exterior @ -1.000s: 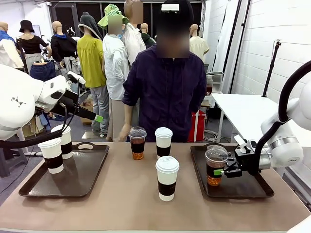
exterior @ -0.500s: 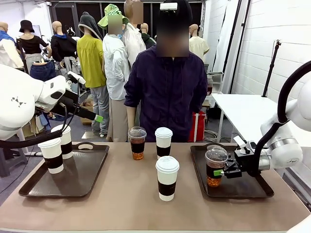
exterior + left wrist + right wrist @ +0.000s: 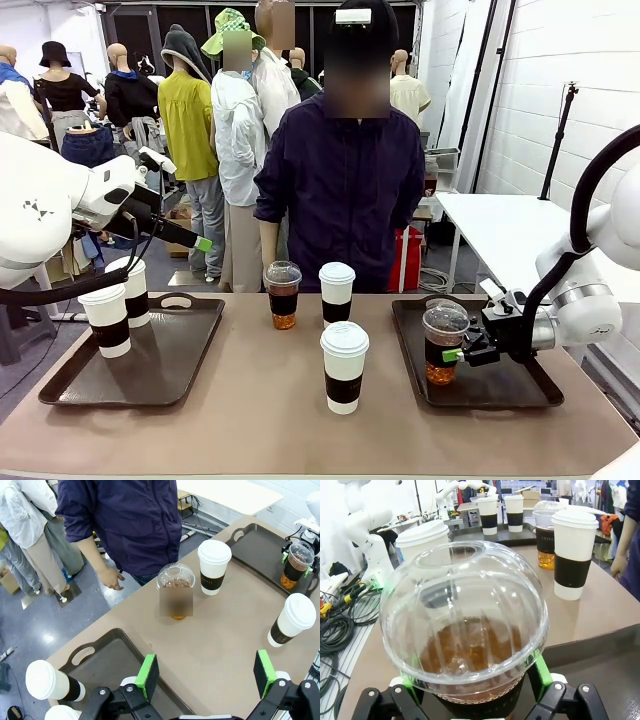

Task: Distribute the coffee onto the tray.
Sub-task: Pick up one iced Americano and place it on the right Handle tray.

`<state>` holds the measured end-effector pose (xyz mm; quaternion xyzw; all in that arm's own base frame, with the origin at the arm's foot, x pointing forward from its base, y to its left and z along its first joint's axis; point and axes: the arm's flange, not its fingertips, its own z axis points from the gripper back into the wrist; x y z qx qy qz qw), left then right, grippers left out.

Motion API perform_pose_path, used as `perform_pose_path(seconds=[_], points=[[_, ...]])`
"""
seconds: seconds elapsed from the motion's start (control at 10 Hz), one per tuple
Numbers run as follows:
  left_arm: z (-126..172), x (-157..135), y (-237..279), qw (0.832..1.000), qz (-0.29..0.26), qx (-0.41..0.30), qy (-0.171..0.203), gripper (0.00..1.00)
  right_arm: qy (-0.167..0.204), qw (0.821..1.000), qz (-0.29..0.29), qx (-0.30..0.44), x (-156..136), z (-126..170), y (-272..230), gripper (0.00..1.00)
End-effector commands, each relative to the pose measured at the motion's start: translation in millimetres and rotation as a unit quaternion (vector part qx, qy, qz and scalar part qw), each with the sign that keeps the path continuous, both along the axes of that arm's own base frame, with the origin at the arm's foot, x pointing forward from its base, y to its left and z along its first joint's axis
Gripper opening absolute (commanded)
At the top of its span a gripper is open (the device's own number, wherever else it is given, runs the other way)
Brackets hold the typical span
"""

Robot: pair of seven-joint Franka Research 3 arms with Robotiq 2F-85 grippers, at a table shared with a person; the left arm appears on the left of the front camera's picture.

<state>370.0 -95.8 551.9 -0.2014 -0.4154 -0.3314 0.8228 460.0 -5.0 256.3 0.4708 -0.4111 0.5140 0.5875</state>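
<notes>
On the right tray [image 3: 505, 392] stands a clear dome-lidded cup of dark coffee [image 3: 443, 345] [image 3: 465, 620]. My right gripper [image 3: 455, 354] [image 3: 470, 692] is shut on it, a green pad on each side. My left gripper [image 3: 198, 243] [image 3: 205, 675] hangs open and empty above the left tray [image 3: 175, 375]. That tray holds two white sleeved cups [image 3: 106, 320] [image 3: 131, 290]. On the bare table stand a second clear cup [image 3: 283, 295] [image 3: 175, 580], a white cup [image 3: 337, 293] [image 3: 214, 566] beside it, and a nearer white cup [image 3: 344, 366] [image 3: 293, 625].
A person in a dark blue top [image 3: 345, 180] stands at the far edge, one hand [image 3: 111, 577] hanging below table height near the second clear cup. Cables [image 3: 340, 630] lie on the floor past the table's right end.
The person's arm has dropped a little behind the far edge. Both grippers and all cups stay almost where they were.
</notes>
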Motion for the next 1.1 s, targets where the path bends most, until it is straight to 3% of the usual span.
perform_pose_path(seconds=[0.0, 1.0], points=[[0, 0, 1, 1.0, 0.001, -0.001, 0.001, 1.0, 0.017, 1.0, 0.001, -0.009, 0, 3, -3, 1.0], [0, 0, 1, 1.0, 0.001, -0.001, 0.001, 1.0, 0.042, 0.997, -0.061, -0.012, -39, -11, -55, 1.0]])
